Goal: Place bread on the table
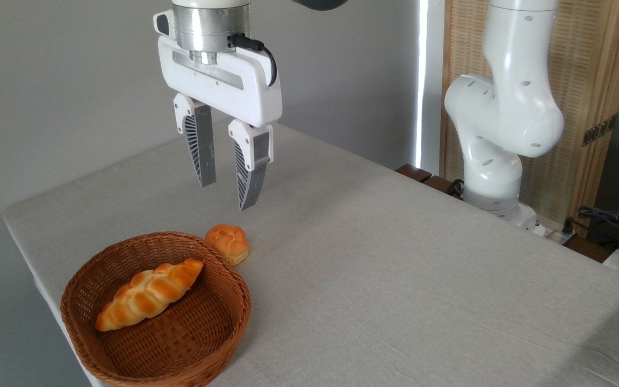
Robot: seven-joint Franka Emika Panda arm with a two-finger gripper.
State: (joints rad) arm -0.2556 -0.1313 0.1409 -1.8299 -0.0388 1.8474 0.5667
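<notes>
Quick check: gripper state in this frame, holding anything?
Gripper: open, empty, hanging in the air above the table; the bread lies in the basket, untouched.

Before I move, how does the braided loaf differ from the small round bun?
The braided loaf is long with tapered ends; the round bun is short and domed. The loaf lies inside the wicker basket, while the bun sits on the table cloth just outside the rim. The loaf looks clearly larger. Both share a golden-orange crust, and neither is held: the gripper hangs open above.
</notes>
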